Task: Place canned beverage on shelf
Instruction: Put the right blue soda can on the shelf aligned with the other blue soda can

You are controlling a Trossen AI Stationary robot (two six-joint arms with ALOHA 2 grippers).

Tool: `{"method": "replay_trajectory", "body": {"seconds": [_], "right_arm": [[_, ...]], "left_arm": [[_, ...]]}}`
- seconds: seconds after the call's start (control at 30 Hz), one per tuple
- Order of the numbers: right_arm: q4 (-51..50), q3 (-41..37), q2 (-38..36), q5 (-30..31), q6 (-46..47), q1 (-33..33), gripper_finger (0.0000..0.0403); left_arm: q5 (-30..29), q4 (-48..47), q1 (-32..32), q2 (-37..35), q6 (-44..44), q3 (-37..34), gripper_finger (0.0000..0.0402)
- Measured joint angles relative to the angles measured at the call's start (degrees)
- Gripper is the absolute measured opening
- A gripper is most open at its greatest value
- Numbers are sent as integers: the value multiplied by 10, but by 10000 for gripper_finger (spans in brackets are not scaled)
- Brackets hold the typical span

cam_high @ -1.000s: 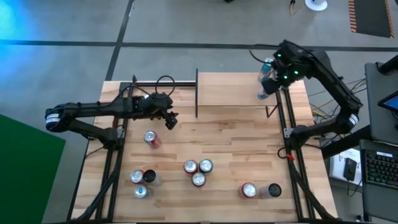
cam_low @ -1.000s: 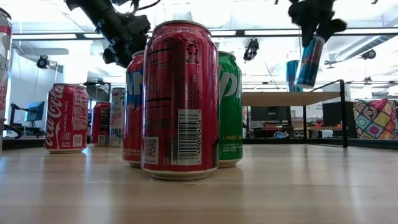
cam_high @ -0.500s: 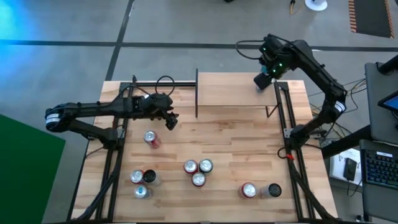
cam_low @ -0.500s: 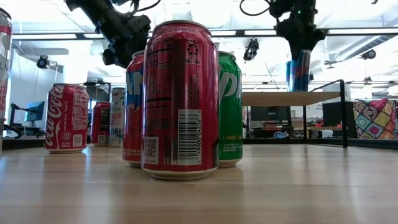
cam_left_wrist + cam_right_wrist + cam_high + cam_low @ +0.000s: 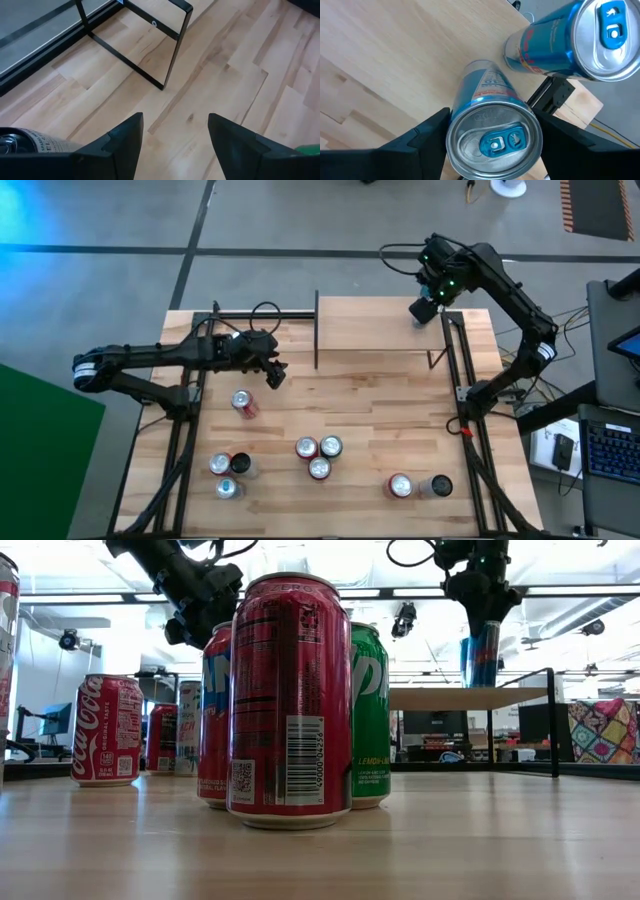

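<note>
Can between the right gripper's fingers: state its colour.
Blue and silver can, clearest in the right wrist view.

Robotics lab: ceiling cameras [image 5: 404,617], monitors [image 5: 51,720].

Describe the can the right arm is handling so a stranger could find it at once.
Find the small raised shelf at the table's far side. At its right end two slim blue cans stand together; it is the blue can between the right tool's fingers, not its free neighbour.

The shelf [image 5: 375,325] stands at the table's [image 5: 380,410] far edge, right of centre. 2 cans stand on its right end: one [image 5: 492,132] between the right gripper's [image 5: 425,310] fingers, another [image 5: 570,42] just beside it. A cluster of 3 cans [image 5: 318,455] sits near the table's middle.
</note>
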Motion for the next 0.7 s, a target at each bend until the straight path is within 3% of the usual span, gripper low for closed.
{"method": "replay_trajectory", "body": {"seconds": [0.3,0.7], "right_arm": [[-3,-2,2,-19,1,-1,304],[-2,-2,-41,-9,31,-1,306]], "left_arm": [[0,0,0,0,0,0,210],[0,0,0,0,-10,0,210]]}}
